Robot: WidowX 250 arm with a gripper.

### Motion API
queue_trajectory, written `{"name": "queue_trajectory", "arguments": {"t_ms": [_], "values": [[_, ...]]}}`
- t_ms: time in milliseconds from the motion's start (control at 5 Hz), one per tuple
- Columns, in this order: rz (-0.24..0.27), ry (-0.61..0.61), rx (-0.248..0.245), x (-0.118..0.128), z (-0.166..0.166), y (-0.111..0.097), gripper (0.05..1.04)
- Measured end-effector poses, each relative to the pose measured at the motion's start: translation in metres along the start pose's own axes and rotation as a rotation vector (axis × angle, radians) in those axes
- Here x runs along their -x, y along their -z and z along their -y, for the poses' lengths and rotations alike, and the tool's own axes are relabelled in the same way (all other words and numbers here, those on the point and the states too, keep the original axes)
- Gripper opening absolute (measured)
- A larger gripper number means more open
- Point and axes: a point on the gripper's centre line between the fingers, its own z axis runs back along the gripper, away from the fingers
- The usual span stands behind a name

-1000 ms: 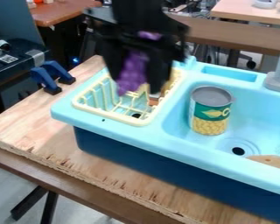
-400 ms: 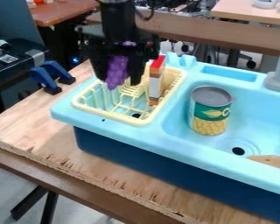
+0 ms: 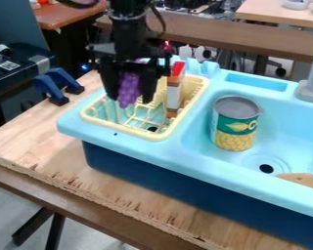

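Lab: toy sink on plywood, clamps.

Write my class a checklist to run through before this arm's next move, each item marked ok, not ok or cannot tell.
1. Purple grapes held between the pincer's fingers: ok.
2. Grapes seen against the yellow rack, not the basin: ok.
3. Rack free of other items: not ok, a red-topped box is in it.
4. Gap between pincer and box: cannot tell from this angle.
5. Can upright in the basin: ok.
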Motion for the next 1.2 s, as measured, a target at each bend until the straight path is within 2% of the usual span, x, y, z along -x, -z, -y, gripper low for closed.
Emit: {"name": "queue_trajectory", "arguments": {"t_ms": [200,400,600,800,1000,1200], "values": [[-0.053,-0.015,-0.014,-0.001,-0.009,0.014,0.759],[-0.092,-0.063,-0.002,-0.002,-0.019,0.023,0.759],[-0.154,-0.068,-0.007,0.000,-0.024,0.042,0.757],[-0.180,-0.062,-0.015,-0.001,-0.022,0.049,0.757],[-0.185,-0.027,-0.031,-0.007,-0.015,0.051,0.801],[-0.178,0.006,-0.036,-0.010,-0.005,0.043,1.002]]}}
